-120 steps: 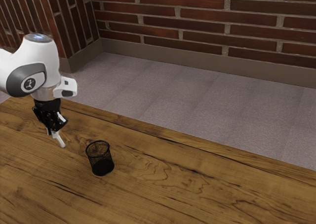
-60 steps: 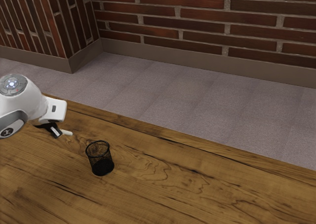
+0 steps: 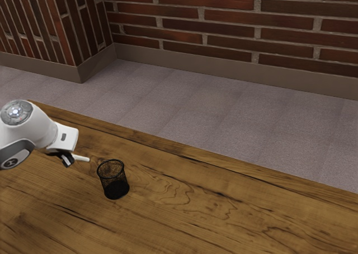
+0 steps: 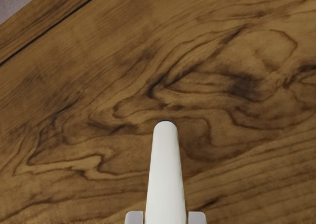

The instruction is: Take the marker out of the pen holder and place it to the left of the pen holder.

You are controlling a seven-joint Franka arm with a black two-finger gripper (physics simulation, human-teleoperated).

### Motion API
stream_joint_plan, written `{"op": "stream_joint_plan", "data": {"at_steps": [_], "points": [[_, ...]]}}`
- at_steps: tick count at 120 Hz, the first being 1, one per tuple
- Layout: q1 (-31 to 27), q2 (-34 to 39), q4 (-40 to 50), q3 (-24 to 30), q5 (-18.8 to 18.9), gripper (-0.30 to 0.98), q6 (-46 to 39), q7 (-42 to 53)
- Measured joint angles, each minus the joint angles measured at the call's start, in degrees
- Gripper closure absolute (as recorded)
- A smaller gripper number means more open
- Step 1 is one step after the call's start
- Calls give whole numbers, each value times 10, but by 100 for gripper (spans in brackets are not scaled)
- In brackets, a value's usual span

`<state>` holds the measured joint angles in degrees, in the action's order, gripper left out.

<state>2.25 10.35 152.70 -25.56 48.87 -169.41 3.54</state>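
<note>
Exterior view, lower left: hand (image 3: 69, 159) pinches white marker (image 3: 81, 158), outside black mesh pen holder (image 3: 113, 180). Marker is probably light, stiff, slightly slippery; a mid-barrel hold should limit swivel. Hand tilts well off vertical above wooden counter (image 3: 184, 209), marker's free end toward frame's right.

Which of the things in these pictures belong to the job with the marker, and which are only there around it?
For the job:
- marker, held out of the pen holder
- pen holder, upright
- gripper, closed on the marker

Only around it:
- wooden table
- floor
- brick wall
</note>
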Motion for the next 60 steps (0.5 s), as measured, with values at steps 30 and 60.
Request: {"op": "stream_joint_plan", "data": {"at_steps": [30,60], "points": [[-1,-2,-3,0,-34,33,-8,3],[49,-72,-375,104,-360,10,270,-1]]}}
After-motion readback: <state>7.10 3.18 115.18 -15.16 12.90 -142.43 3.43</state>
